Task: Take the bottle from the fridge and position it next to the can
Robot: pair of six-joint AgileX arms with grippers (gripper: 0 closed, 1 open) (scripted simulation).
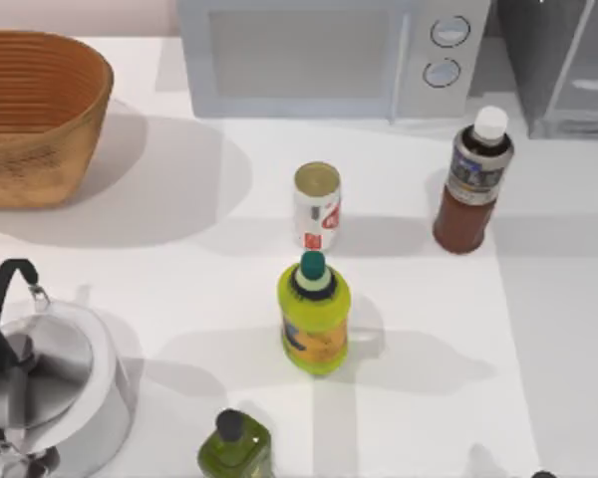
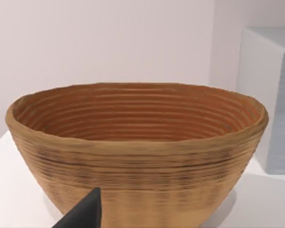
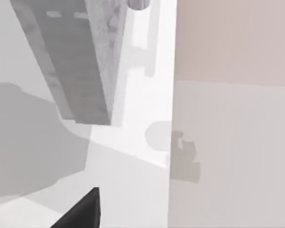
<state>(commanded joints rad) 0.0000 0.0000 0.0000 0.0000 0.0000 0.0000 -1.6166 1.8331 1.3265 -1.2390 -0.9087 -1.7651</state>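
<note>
The bottle (image 1: pixel 473 181) stands upright on the tabletop (image 1: pixel 179 269), right of the can (image 1: pixel 316 206) and just before the fridge (image 1: pixel 563 65), free of any jaws, whose opening I cannot tell.

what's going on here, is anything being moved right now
Nothing is being held at this moment. The reddish-brown bottle stands upright on the table, in front of the fridge and off to the right of the can, with a clear gap between them. A yellow-green bottle stands just in front of the can. The left gripper faces a woven basket; the right gripper is near the fridge.
</note>
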